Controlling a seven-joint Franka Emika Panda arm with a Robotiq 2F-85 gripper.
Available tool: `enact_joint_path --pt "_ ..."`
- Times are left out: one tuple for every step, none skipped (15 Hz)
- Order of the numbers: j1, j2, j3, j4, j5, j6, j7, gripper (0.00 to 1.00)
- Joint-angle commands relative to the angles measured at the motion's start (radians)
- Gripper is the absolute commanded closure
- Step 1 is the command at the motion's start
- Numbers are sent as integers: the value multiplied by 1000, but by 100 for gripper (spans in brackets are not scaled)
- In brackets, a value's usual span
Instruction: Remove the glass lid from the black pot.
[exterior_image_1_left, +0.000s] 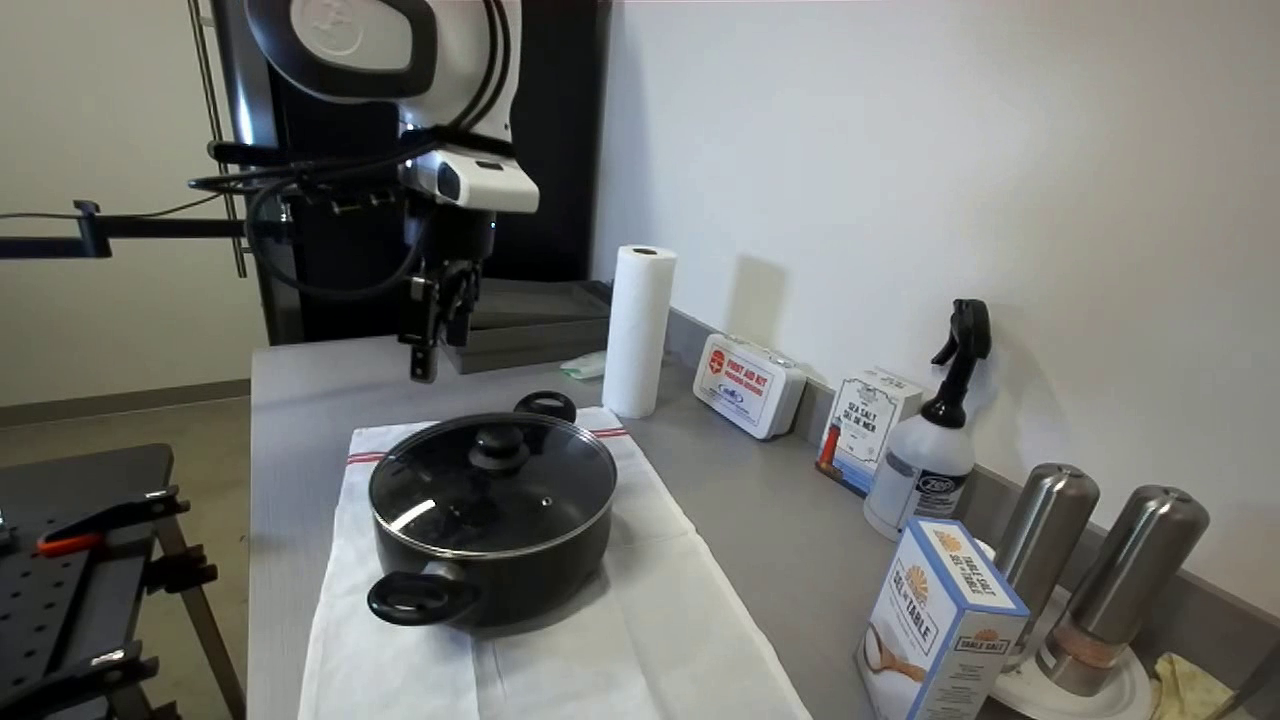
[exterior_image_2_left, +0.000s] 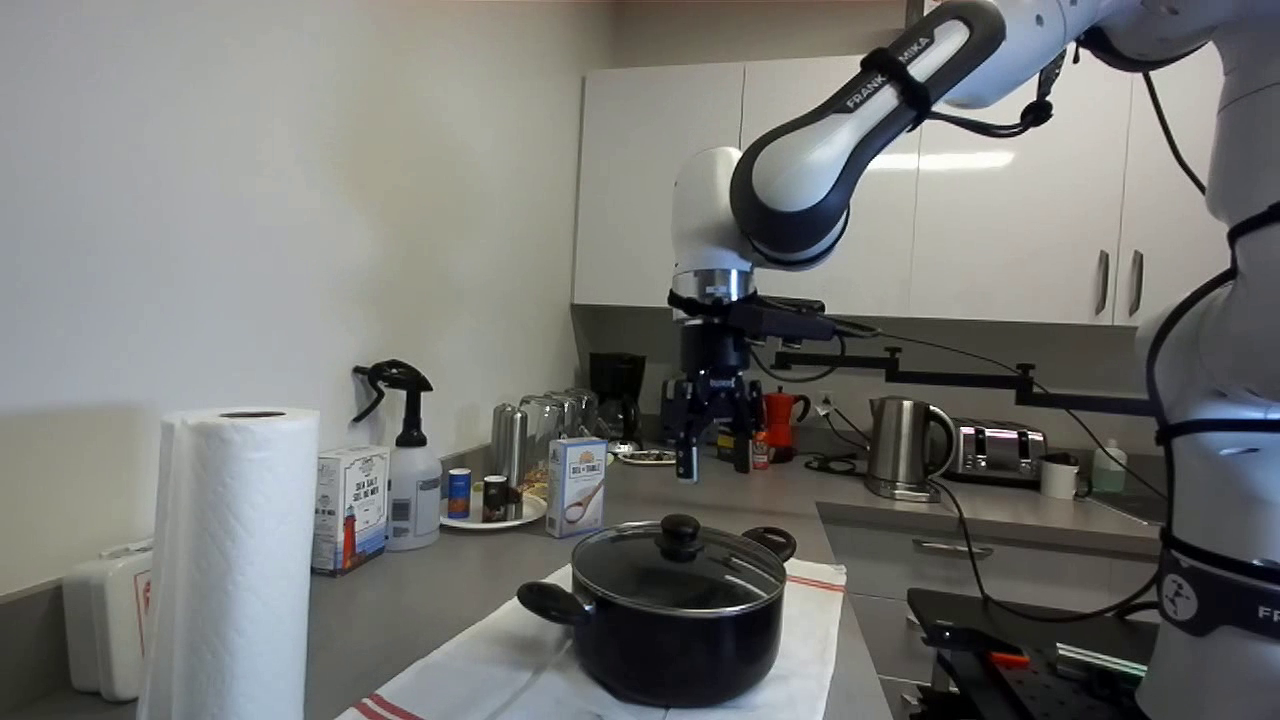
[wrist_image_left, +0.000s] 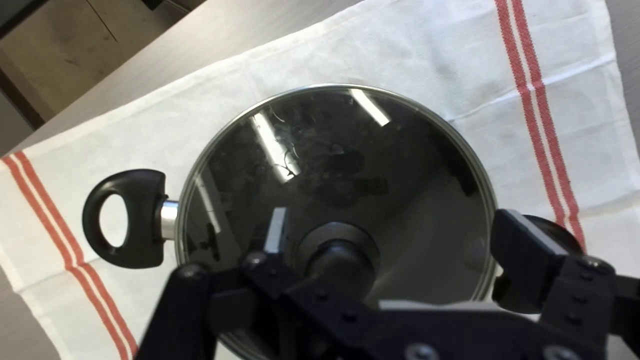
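The glass lid (exterior_image_1_left: 500, 510) lies flat on the black pot (exterior_image_1_left: 530, 585) in both exterior views, its black centre knob (exterior_image_1_left: 499, 448) upright. The lid (exterior_image_2_left: 640, 580) and pot (exterior_image_2_left: 690, 655) also show in an exterior view. My gripper (exterior_image_1_left: 440, 347) points down, open and empty, above the pot; it hangs clear of the lid in an exterior view (exterior_image_2_left: 714, 465). In the wrist view, the gripper (wrist_image_left: 397, 237) has its fingers wide apart over the lid (wrist_image_left: 345, 175). The knob (wrist_image_left: 340, 265) appears between them, nearer the left finger and partly hidden by the gripper. One pot handle (wrist_image_left: 127, 220) shows fully.
The pot stands on a white towel (exterior_image_1_left: 640, 640) with red stripes. A paper towel roll (exterior_image_1_left: 640, 330), first aid kit (exterior_image_1_left: 748, 385), salt boxes (exterior_image_1_left: 940, 620), spray bottle (exterior_image_1_left: 920, 460) and steel grinders (exterior_image_1_left: 1125, 590) line the wall. A grey tray (exterior_image_1_left: 540, 325) is behind.
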Motion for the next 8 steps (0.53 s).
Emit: enact_joint_path --pt "3 88 -30 56 6 -1 46 0" --pt "5 107 -38 64 12 1 45 0" --pt "8 121 -44 72 15 2 49 0" --pt "10 137 -50 81 18 6 49 0" --pt "11 153 -54 90 22 7 51 0" --pt "13 168 -58 99 22 11 56 0" --pt "14 181 -61 108 25 12 52 0" --pt "15 195 -65 116 26 15 53 0"
